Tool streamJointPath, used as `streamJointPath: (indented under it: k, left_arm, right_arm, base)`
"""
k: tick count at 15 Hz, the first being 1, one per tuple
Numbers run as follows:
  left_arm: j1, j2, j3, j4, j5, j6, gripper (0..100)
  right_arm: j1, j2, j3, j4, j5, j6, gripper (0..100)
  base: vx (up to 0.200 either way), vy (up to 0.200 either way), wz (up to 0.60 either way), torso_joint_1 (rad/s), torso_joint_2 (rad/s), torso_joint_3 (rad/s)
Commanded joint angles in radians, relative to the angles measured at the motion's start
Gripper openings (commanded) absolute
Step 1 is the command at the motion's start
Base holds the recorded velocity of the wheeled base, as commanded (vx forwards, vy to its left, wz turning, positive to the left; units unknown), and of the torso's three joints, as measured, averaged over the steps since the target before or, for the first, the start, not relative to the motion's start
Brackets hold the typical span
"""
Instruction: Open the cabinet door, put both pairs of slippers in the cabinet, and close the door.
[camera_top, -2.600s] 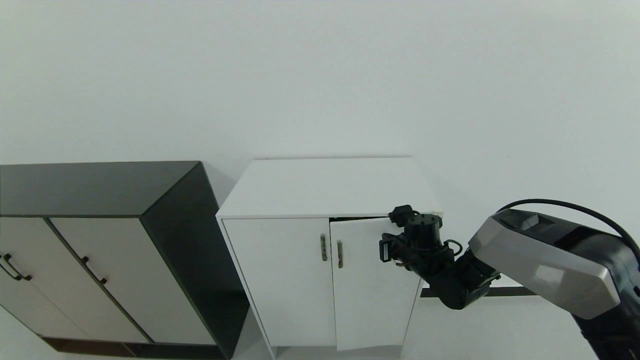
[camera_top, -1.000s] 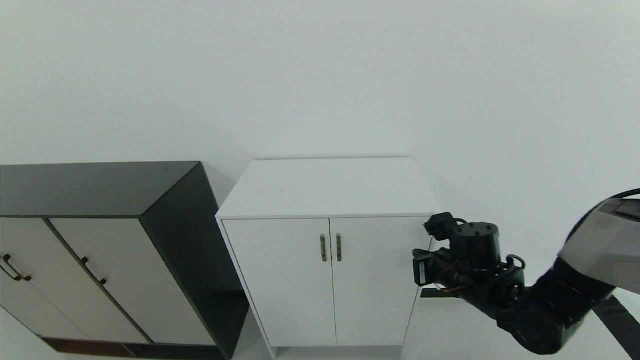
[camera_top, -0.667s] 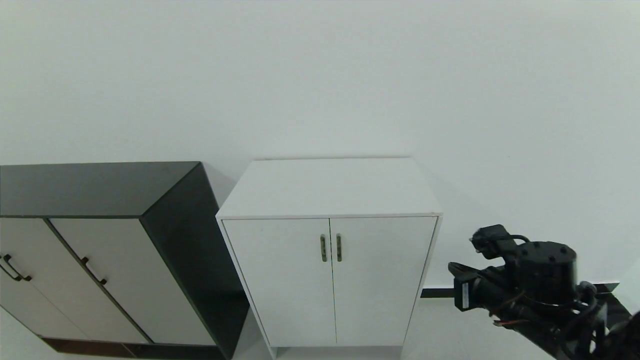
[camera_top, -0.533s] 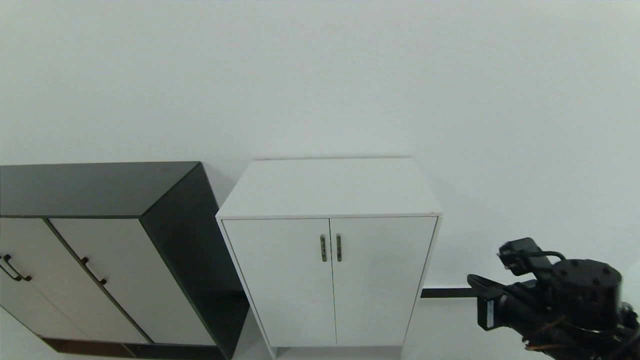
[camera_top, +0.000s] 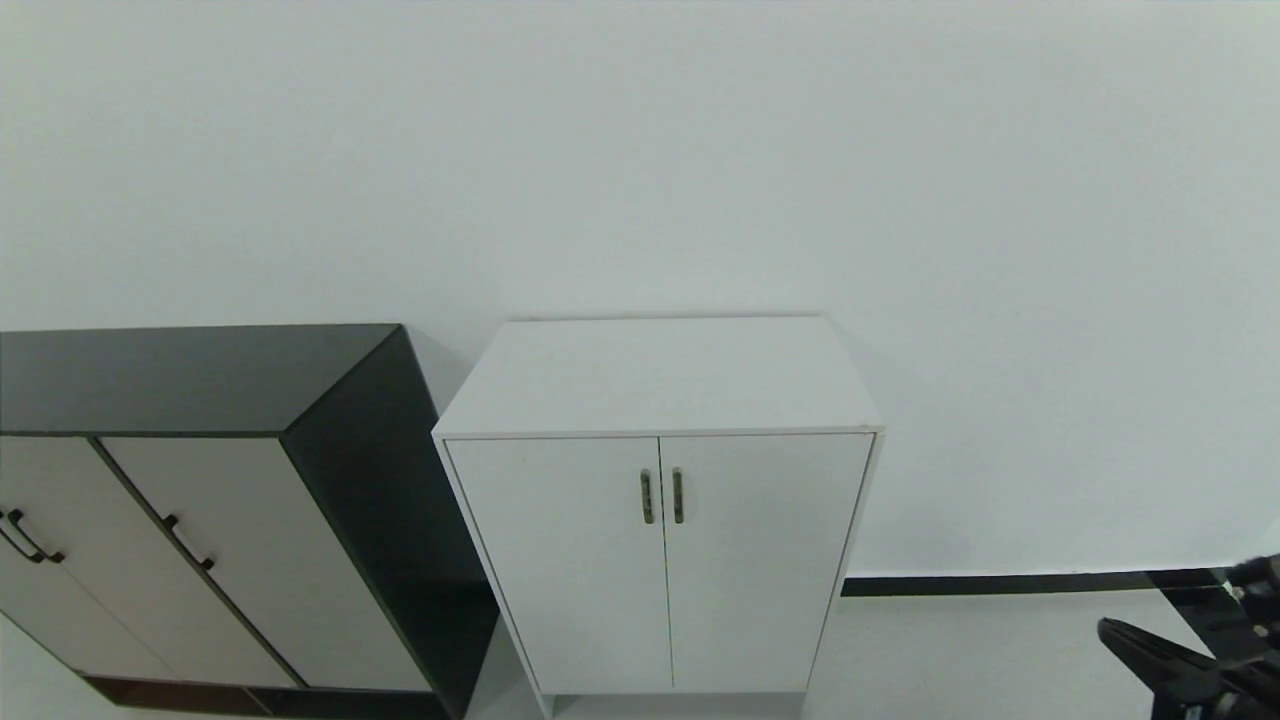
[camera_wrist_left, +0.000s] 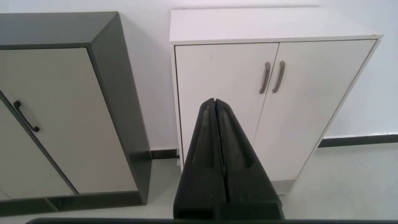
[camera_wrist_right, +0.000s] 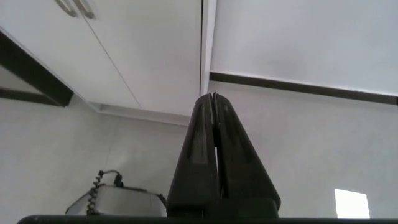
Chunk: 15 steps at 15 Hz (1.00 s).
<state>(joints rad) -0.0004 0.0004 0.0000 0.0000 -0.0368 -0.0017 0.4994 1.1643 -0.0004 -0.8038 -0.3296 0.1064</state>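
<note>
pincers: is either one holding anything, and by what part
Nothing is held. The left pincer and the right pincer are both shut on empty air, clear of the cabinet, whose doors are closed.

Dark cabinet (camera_top: 345, 470) with pale doors (camera_top: 215, 590) before white wall (camera_top: 640, 150)

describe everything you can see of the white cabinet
The white cabinet is a boxy, upright unit of smooth matte white panels that look like laminated board, with a flat top. Its two doors are both shut and sit flush, meeting at a thin centre seam. Two slim vertical handles, dull and metal-looking, sit side by side at that seam in the upper half. It stands on the pale floor against the white wall, with a dark cabinet to its left, a narrow gap between them.
</note>
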Motion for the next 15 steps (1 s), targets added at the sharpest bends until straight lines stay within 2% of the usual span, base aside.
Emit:
streamJointPath:
  k: [1,3,4,8,12,13,14,15]
  left_arm:
    - [-0.001,0.000,0.000,0.000,0.000,-0.001,0]
    - [-0.001,0.000,0.000,0.000,0.000,-0.001,0]
    - [0.000,0.000,0.000,0.000,0.000,0.000,0]
    - [-0.001,0.000,0.000,0.000,0.000,-0.001,0]
    - [0.000,0.000,0.000,0.000,0.000,-0.001,0]
    - [-0.001,0.000,0.000,0.000,0.000,0.000,0]
    - [-0.001,0.000,0.000,0.000,0.000,0.000,0]
    - [0.000,0.000,0.000,0.000,0.000,0.000,0]
  right_arm:
    - [0.005,-0.472,-0.003,0.364,0.026,-0.002,0]
    - [-0.010,-0.696,-0.012,0.581,0.040,-0.002,0]
    - [-0.031,-0.758,-0.007,0.624,0.060,-0.001,0]
    - [-0.068,-0.897,-0.001,0.781,0.267,-0.022,0]
    - [-0.097,-0.951,0.000,0.801,0.279,-0.088,0]
    - [-0.165,-0.954,-0.001,0.802,0.279,-0.097,0]
    - [-0.280,-0.989,0.000,0.802,0.280,-0.114,0]
    - [-0.338,-1.037,0.000,0.804,0.282,-0.122,0]
  base:
    - [0.000,0.000,0.00,0.000,0.00,0.000]
    - [0.000,0.000,0.00,0.000,0.00,0.000]
    - [0.000,0.000,0.00,0.000,0.00,0.000]
    - [0.000,0.000,0.00,0.000,0.00,0.000]
    - [0.000,0.000,0.00,0.000,0.00,0.000]
    - [0.000,0.000,0.00,0.000,0.00,0.000]
    - [0.000,0.000,0.00,0.000,0.00,0.000]
    - [0.000,0.000,0.00,0.000,0.00,0.000]
